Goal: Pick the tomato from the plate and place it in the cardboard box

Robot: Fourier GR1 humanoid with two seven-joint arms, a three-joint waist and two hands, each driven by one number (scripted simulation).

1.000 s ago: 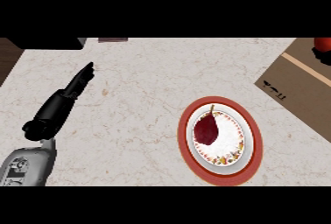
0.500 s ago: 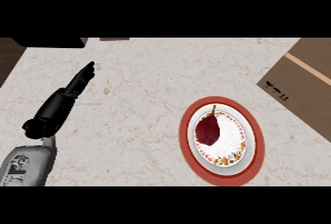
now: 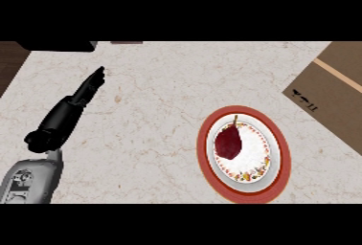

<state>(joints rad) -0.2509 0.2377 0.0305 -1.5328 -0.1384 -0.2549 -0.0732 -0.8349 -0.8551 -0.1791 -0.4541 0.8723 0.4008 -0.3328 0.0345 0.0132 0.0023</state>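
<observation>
A dark red pear (image 3: pixel 229 141) with a thin stem lies on the left half of a white plate (image 3: pixel 259 160) with a wide red rim and a patterned inner band. The plate stands right of the counter's middle. The cardboard box (image 3: pixel 334 91) lies at the right edge, partly cut off by the view. My left hand (image 3: pixel 71 112) is at the left, fingers straight and pointing up and to the right, well apart from the plate. My right hand is out of sight.
The pale marbled counter (image 3: pixel 155 124) stretches between my left hand and the plate. A dark object (image 3: pixel 56 46) sits at the counter's far left corner, and a small dark thing (image 3: pixel 127 42) lies along the far edge.
The view has shifted a little: the box now shows less at the right edge. My left hand, the plate and the pear keep their places.
</observation>
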